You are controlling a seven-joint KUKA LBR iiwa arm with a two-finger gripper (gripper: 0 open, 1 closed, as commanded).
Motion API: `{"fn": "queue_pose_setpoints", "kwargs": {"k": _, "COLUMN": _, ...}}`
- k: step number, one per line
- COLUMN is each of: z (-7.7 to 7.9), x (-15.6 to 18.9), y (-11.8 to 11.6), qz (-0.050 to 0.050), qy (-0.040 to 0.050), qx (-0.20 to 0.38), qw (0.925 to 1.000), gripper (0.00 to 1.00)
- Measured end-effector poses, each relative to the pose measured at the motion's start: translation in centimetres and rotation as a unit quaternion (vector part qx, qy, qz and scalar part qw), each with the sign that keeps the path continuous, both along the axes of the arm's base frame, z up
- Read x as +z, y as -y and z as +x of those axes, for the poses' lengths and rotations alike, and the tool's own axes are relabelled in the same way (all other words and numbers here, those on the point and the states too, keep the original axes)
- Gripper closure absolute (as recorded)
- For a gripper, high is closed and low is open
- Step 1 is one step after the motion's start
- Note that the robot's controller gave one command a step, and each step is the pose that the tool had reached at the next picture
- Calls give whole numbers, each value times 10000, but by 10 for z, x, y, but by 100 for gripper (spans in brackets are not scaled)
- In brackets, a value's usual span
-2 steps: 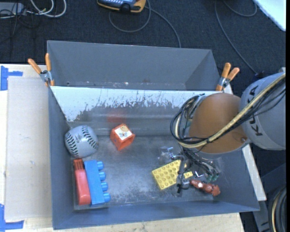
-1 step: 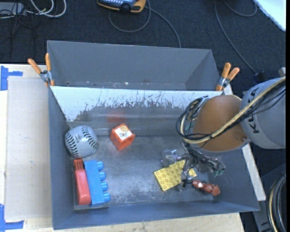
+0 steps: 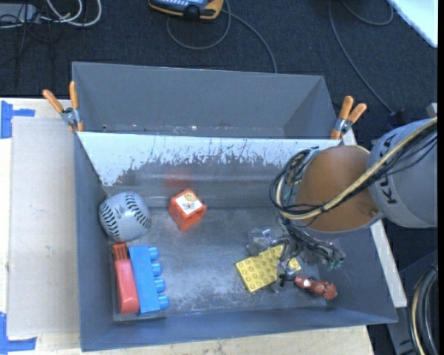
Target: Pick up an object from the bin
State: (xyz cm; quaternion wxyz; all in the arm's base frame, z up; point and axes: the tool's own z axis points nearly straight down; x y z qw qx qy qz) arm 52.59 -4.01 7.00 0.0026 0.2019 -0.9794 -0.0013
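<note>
Where the arm reaches in from the right, its pincer (image 3: 286, 263) sits low in the near right part of the bin (image 3: 207, 272), over the right edge of a yellow studded plate (image 3: 257, 271) — a thin, flat plastic tile lying askew on the floor. Dark metal parts and shadow crowd the tip, so whether the pincer is open or closed cannot be told, nor whether it touches the plate. Above it, a smooth, rounded orange cover (image 3: 338, 191) and looped cables (image 3: 292, 183) hide part of the bin's right side. Just right of the plate lies a small brown-red piece (image 3: 316, 288), perhaps a toy figure — too small to make out. Well apart, on the left, a grey ball (image 3: 124, 215) with dark stitching rests near a glossy orange cube (image 3: 186, 208). Below them, a red block (image 3: 125, 285) and a knobbed blue brick (image 3: 149, 279) lie side by side, touching, near the front wall. The grey metal floor is scuffed and speckled.
</note>
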Motion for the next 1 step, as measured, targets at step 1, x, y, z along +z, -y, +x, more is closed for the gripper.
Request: {"fn": "queue_pose_setpoints", "kwargs": {"k": 1, "z": 6, "x": 129, "y": -3, "qz": 5, "qy": 1, "qx": 19, "qw": 10000, "gripper": 100}}
